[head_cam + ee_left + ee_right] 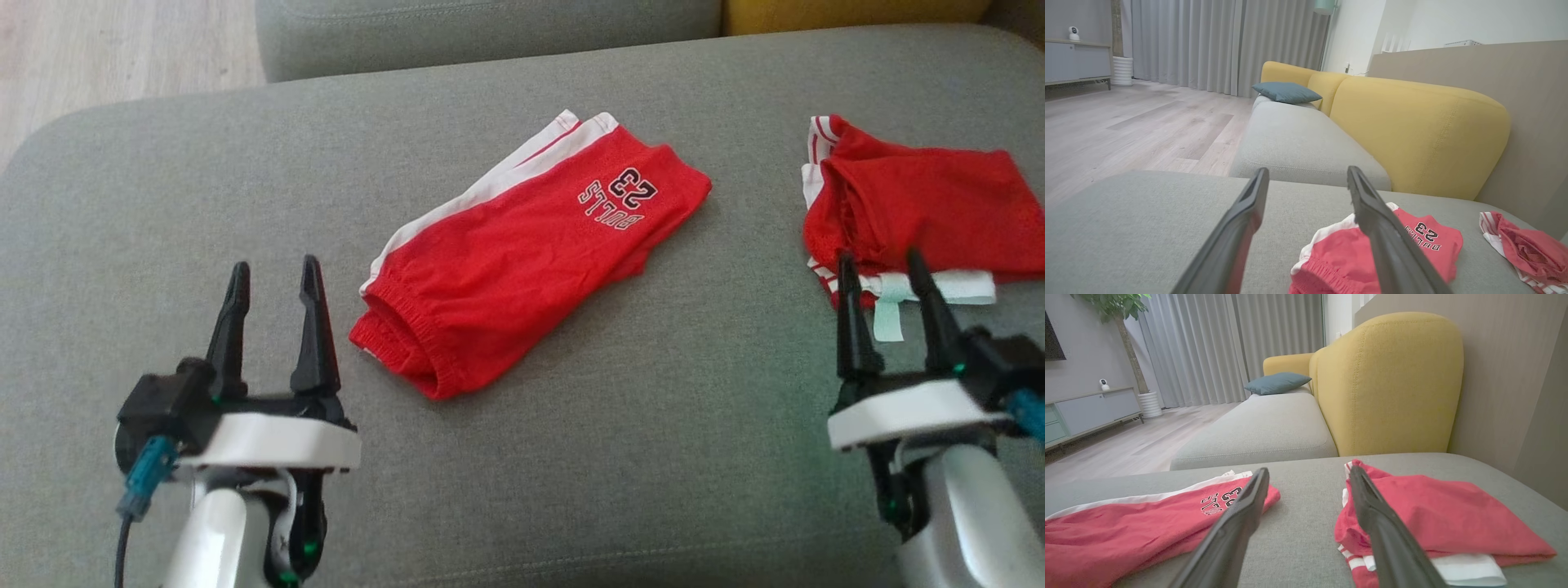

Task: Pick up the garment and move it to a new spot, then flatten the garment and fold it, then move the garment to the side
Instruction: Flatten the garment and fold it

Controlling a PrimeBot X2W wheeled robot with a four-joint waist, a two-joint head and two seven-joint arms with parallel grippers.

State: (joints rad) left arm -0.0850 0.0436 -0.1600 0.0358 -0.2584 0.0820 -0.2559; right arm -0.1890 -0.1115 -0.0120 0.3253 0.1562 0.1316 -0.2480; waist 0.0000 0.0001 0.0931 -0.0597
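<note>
Red cloth with white side stripes is what the shorts (531, 237) are made of, and "BULLS 23" is printed near one leg end. The shorts are laid slanted in the middle of the grey sofa seat (163, 180). The stretchy waistband is at the near left and the leg ends are at the far right. They look folded in half along their length.

The cloth is judged to be thin, soft and very light. It would likely sag when lifted and could slide a little on the rough woven seat. The puffy waistband looks like a good place to be gripped, or the white-edged corners at the leg ends, where the layers are thick.

The left end effector (275, 263) is wide open with nothing in it, just left of the waistband. The right end effector (880, 256) is also wide open and empty. It is close in front of another red garment (922, 196), which is folded at the right with a pale tag (888, 314) sticking out.
</note>
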